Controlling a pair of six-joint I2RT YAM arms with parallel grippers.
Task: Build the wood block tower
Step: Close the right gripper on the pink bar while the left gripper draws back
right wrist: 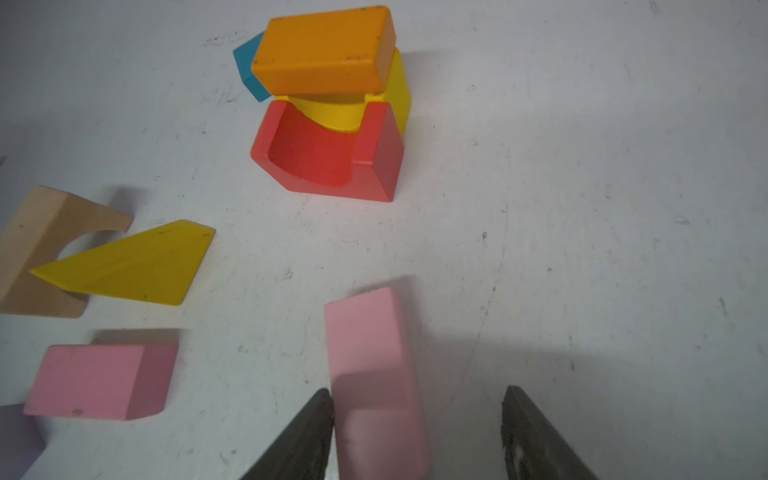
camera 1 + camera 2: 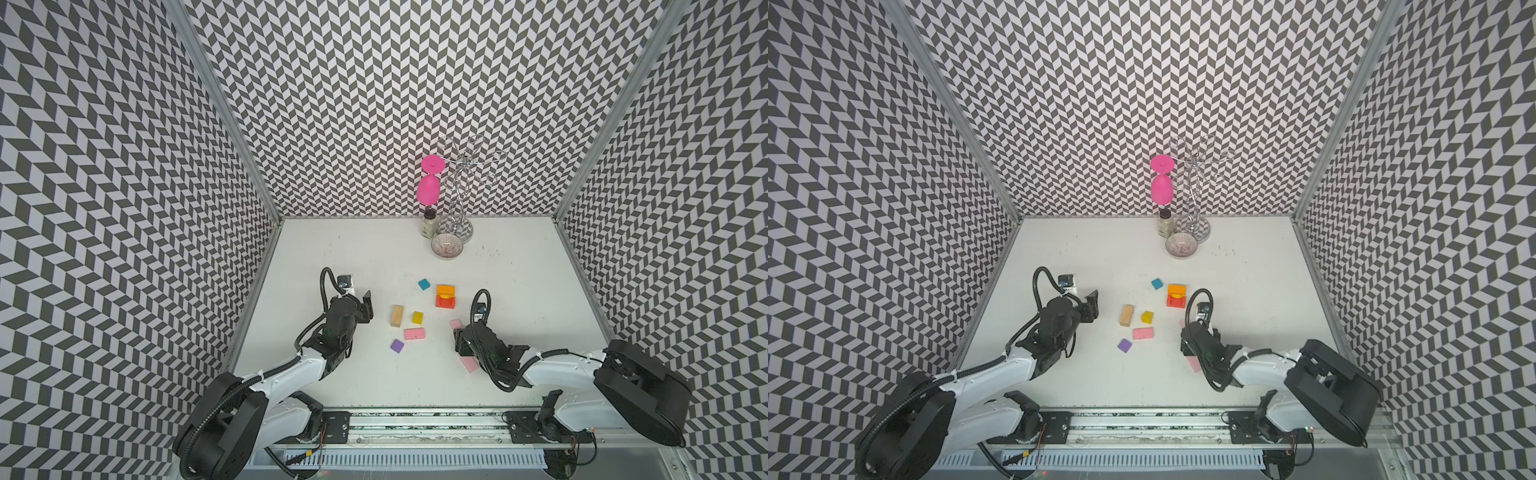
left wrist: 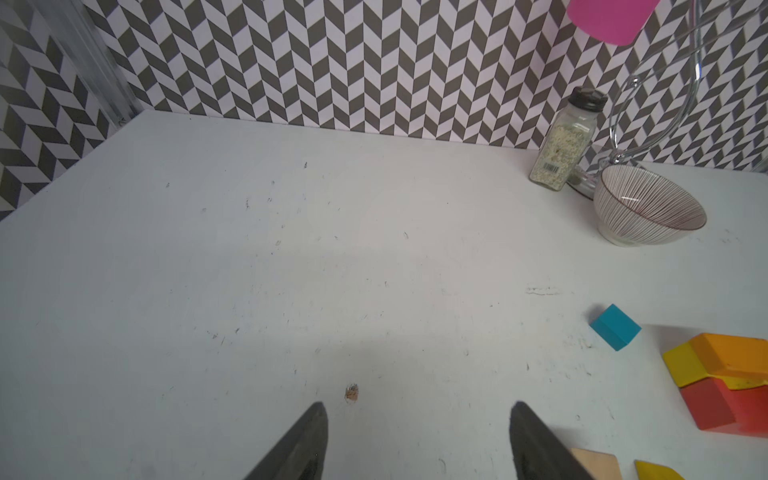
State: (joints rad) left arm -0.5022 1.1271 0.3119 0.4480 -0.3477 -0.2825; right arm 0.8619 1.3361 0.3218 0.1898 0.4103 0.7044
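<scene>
Probable step: slab pickup. The right gripper (image 1: 417, 390) stands apart around the pink slab (image 1: 365, 340), unclamped. The wood block tower (image 1: 332, 104) stands ahead of it. The left gripper (image 3: 417, 405) stands apart, empty. Next move likely requires closing squarely, then lifting.

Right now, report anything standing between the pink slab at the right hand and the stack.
Nothing visible does. The pink slab lies inside the open right hand, and only bare table separates it from the stack. The yellow wedge and wood arch sit off to the side.
</scene>
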